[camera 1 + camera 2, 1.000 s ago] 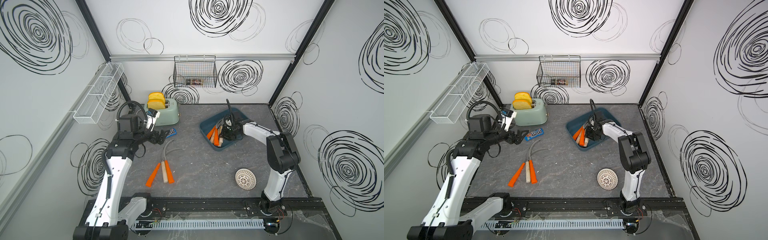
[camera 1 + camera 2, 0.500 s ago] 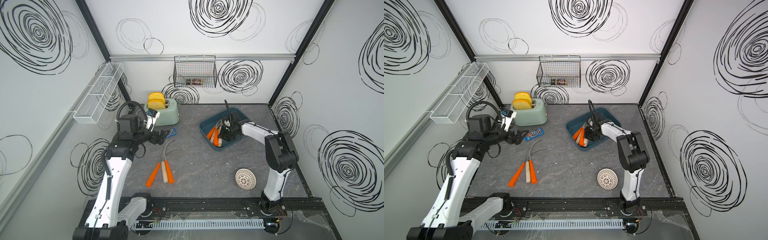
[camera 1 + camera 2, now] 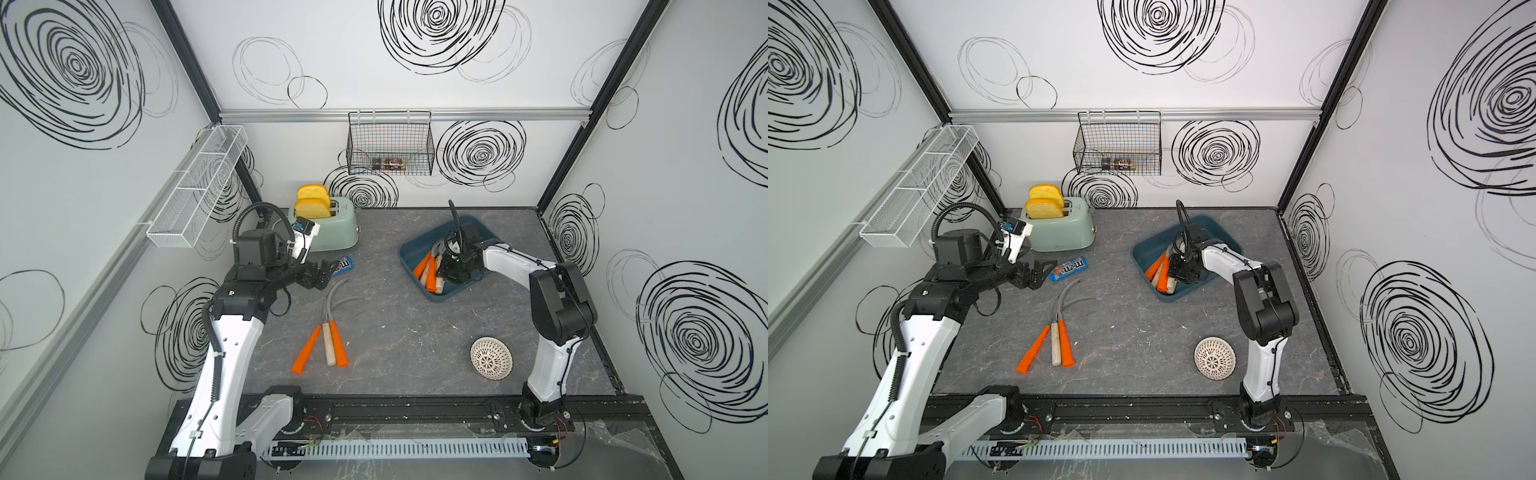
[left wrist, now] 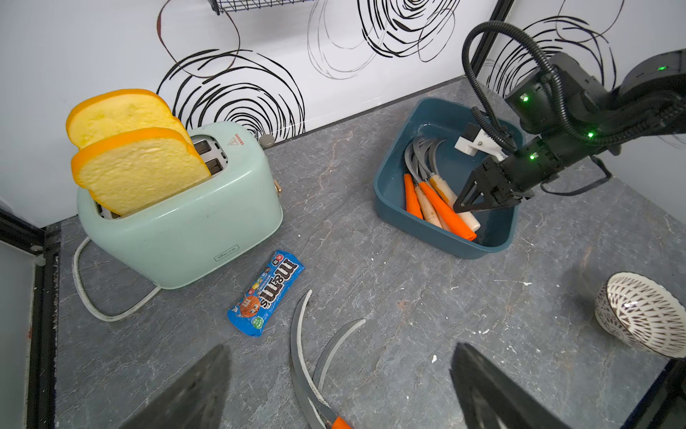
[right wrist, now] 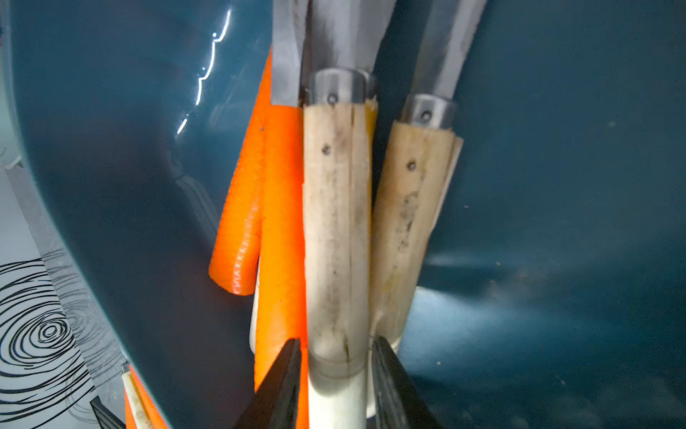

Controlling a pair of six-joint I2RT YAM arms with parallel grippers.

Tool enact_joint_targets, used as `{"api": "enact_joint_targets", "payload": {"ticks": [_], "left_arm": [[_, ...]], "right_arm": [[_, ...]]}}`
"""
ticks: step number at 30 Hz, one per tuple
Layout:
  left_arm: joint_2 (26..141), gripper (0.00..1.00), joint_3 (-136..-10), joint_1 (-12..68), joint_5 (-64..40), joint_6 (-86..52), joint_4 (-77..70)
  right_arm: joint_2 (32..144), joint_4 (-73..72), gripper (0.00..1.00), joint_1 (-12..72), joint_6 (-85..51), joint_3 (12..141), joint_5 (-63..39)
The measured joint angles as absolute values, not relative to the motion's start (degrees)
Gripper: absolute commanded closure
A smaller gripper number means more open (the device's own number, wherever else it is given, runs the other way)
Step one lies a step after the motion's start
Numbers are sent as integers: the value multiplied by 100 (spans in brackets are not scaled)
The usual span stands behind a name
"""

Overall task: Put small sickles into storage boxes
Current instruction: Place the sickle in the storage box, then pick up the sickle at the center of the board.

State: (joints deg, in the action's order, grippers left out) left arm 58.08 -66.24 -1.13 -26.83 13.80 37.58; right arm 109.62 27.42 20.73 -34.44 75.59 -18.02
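Snag risk: right gripper (image 5: 335, 340) jaws barely parted astride wooden-handled sickle (image 5: 336, 223) in teal tray (image 5: 557, 185); I can't tell if gripped. Retreat may drag it out. Left gripper (image 4: 341, 346) wide open, empty.

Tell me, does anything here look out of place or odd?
Yes. Three small sickles lie loose on the table, outside the storage box. A candy packet lies beside the toaster. One wooden handle in the box looks cracked.
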Motion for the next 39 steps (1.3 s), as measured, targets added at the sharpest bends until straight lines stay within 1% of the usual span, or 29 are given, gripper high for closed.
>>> {"api": "enact_joint_targets", "payload": {"ticks": [8,10,13,18,22,32,39], "left_arm": [[5863,4,-6624,-150,-2259,1203,3642],[5937,4,-6624,-235,-2150,1120,3568],[6093,4,-6624,-591,-2132,961,3540],[6289,4,-6576,-1450,-2368,679,3522],[6287,4,-6458,-1855,-2547,633,3522],[5780,4,-5996,-1883,-2781,1068,3830],[5308,4,-5774,-1885,-2805,1350,4084]], "right_arm": [[10484,3035,64,2139,-3223,7784,-1544],[10274,3065,64,2217,-3120,7852,-1406],[9977,3159,64,2477,-2943,7961,-1162],[9695,3258,64,3256,-2648,8058,-786],[9675,3273,64,3983,-2521,8049,-541],[9684,3046,62,5575,-2571,7712,-322],[9852,2773,61,6248,-2770,7531,-322]]}}
